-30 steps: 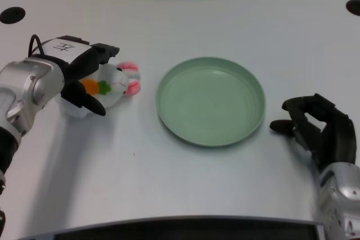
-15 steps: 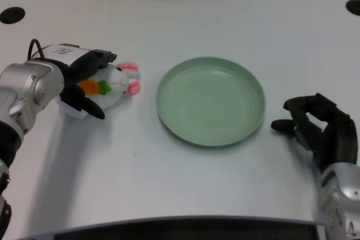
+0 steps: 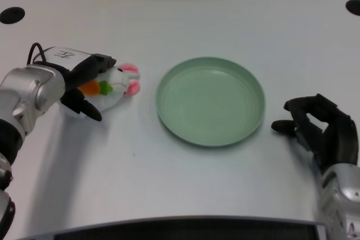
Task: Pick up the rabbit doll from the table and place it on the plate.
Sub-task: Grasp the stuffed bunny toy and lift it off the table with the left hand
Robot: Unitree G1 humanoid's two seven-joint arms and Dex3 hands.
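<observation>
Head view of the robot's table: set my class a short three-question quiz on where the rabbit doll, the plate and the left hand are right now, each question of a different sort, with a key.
1. True or false: the rabbit doll lies on the green plate.
2. Which is closest to the doll? A) the left hand B) the right hand C) the dark hole in the table corner
3. Fill in: the plate holds ____.

Key
1. False: the doll lies on the table, beside the plate on the left hand's side.
2. A: that hand's fingers are spread over the doll.
3. Nothing: no object is on the plate.
</observation>
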